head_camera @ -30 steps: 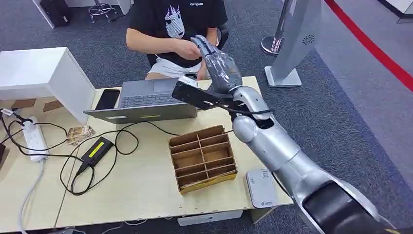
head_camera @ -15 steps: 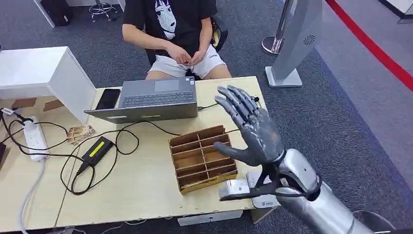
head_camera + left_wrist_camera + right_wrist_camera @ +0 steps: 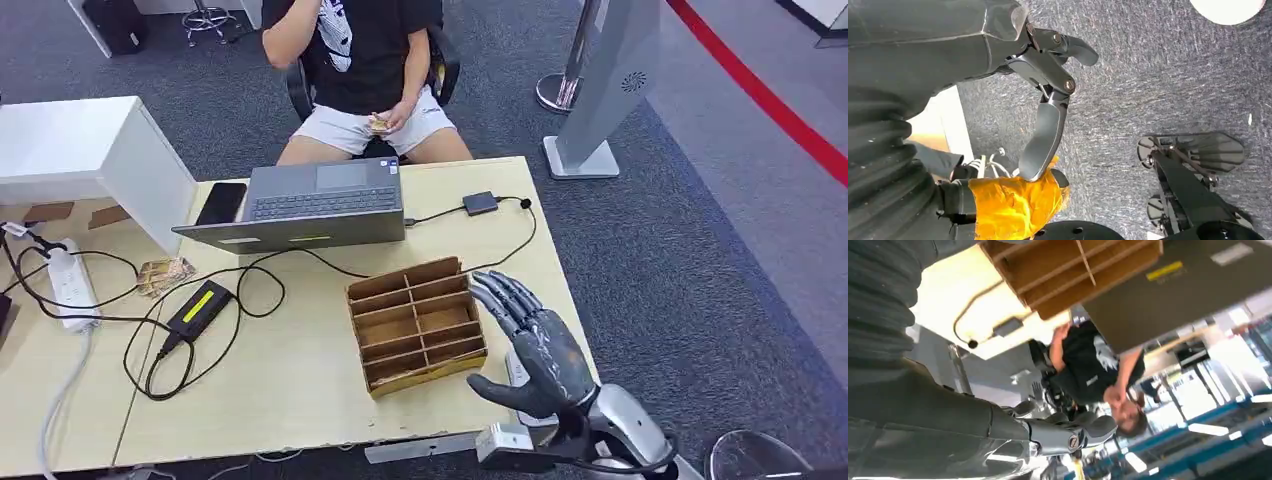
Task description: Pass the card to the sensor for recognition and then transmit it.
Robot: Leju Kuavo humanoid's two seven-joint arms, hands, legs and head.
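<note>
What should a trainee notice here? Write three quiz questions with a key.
1. True or false: the right hand holds a card.
2. Where is the box relative to the laptop? A) on top of it. B) nearer the robot, on the table. C) on the floor.
3. Fill in: the phone lies beside the ____.
Key: 1 false, the hand is empty with its fingers apart; 2 B; 3 laptop.

No legible text; shirt graphic, yellow adapter label unreadable.
</note>
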